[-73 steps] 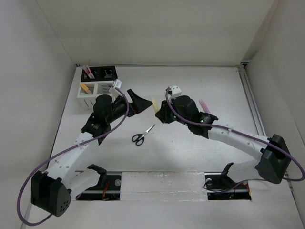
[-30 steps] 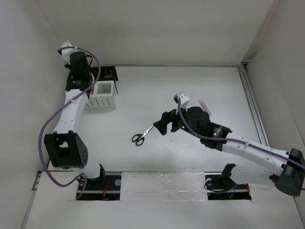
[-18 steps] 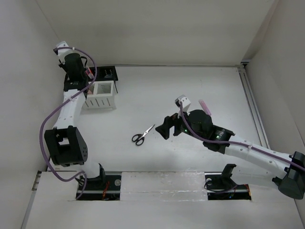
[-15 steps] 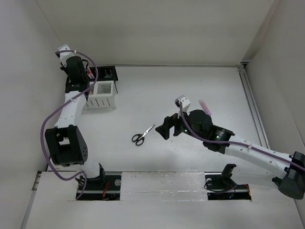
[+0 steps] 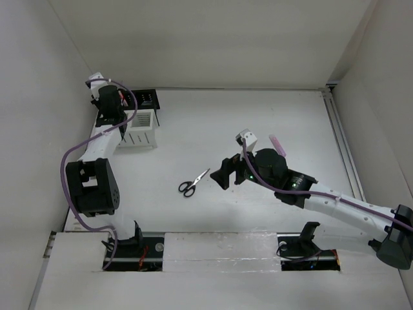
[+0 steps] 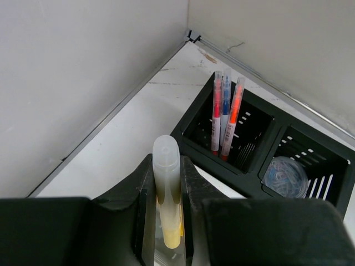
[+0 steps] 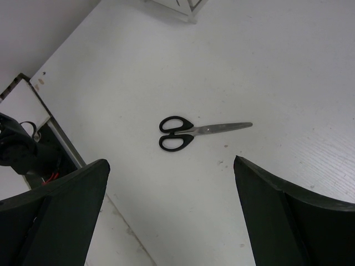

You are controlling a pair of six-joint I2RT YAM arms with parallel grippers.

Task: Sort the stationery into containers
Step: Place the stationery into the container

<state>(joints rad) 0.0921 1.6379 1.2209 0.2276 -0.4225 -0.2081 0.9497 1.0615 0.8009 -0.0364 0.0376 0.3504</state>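
Scissors (image 7: 188, 132) lie on white table (image 7: 277, 66) between pale walls (image 5: 226, 39); left hand (image 6: 166, 169) grips marker (image 6: 167, 194), right hand (image 7: 170, 163) spread wide.

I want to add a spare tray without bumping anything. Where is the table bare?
Bare: the far stretch of table from the white box across to the right rail. Crowded: the far left corner, with box, black holder and left gripper holding a yellow marker; mid-table, scissors by the right gripper.

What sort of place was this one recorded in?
Probably a lab robot cell: white table boxed in by plain white walls, two arms bolted at its near edge, staged props like scissors and a mesh holder.
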